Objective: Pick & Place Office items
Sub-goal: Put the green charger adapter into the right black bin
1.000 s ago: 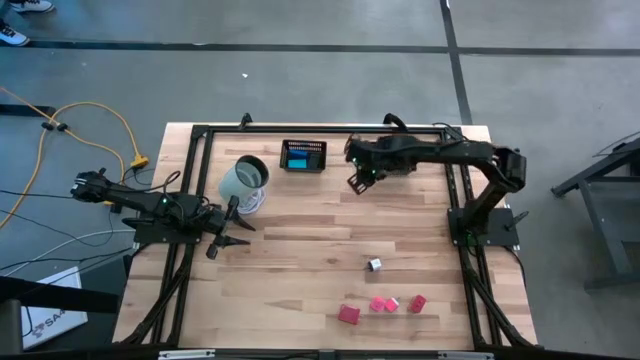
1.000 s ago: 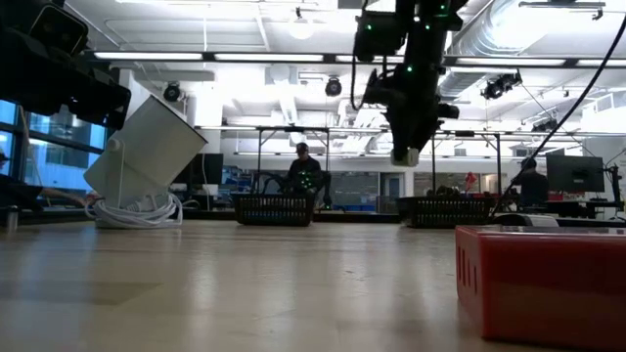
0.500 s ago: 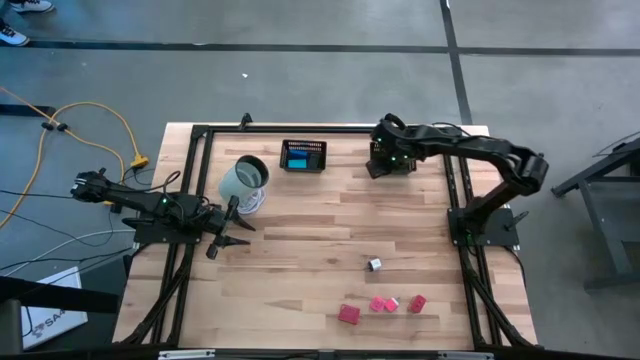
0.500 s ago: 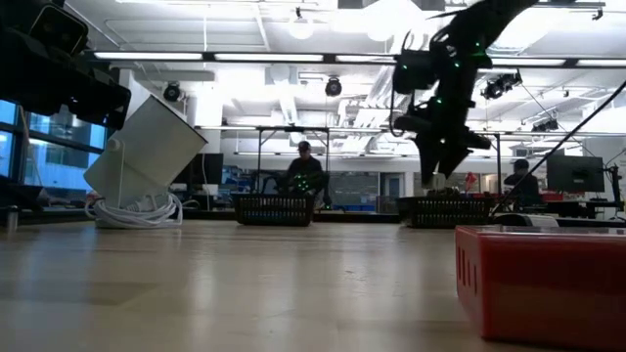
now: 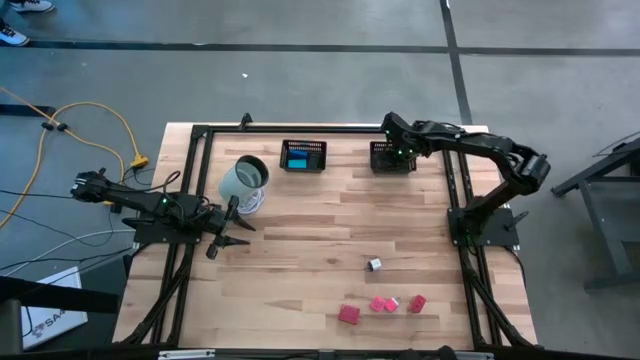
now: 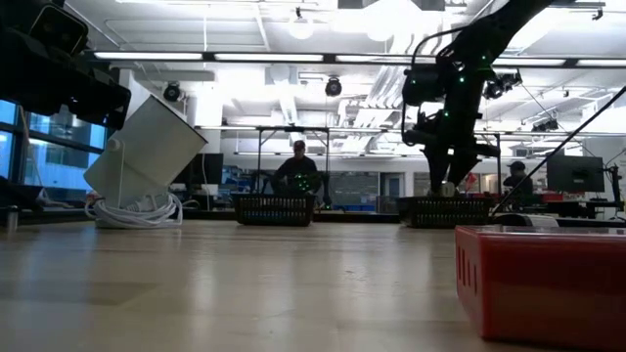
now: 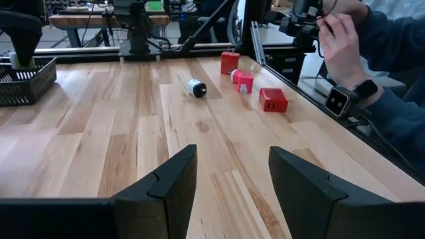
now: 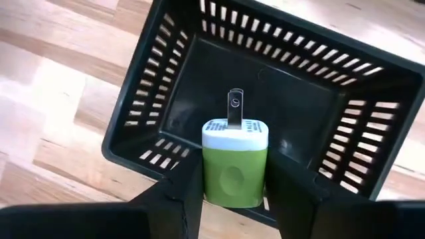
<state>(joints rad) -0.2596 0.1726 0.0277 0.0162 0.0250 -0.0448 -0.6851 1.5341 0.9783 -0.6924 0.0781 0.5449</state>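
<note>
A green plug block (image 8: pixel 234 174) with a white end and metal prongs (image 8: pixel 235 106) hangs over the right black mesh basket (image 5: pixel 392 158), with my right gripper (image 8: pixel 234 192) shut on it. In the low view this gripper (image 6: pixel 446 182) is just above that basket (image 6: pixel 445 211). The left basket (image 5: pixel 303 155) holds a blue item. A small white and black piece (image 5: pixel 374 265) and several red and pink blocks (image 5: pixel 381 305) lie on the table near its front right. My left gripper (image 5: pixel 232 232) waits open at the table's left. My right gripper pinches the plug block's green body by two opposite sides (image 8: pixel 207 178) between its two fingers. The fingers (image 8: pixel 284 182) come steeply from above. The block is lifted clear, prongs pointing down into the basket's open inside.
A pale tilted cup on a coil of white cable (image 5: pixel 244 182) stands at the table's far left. A big red block (image 6: pixel 543 279) lies close before the low camera. A person's hand and sleeve (image 7: pixel 362 46) show beyond the table's edge.
My right gripper has carried the green plug block from between the two baskets toward the table's far right and has sunk until it hangs over the right basket. It has stayed shut on the block.
</note>
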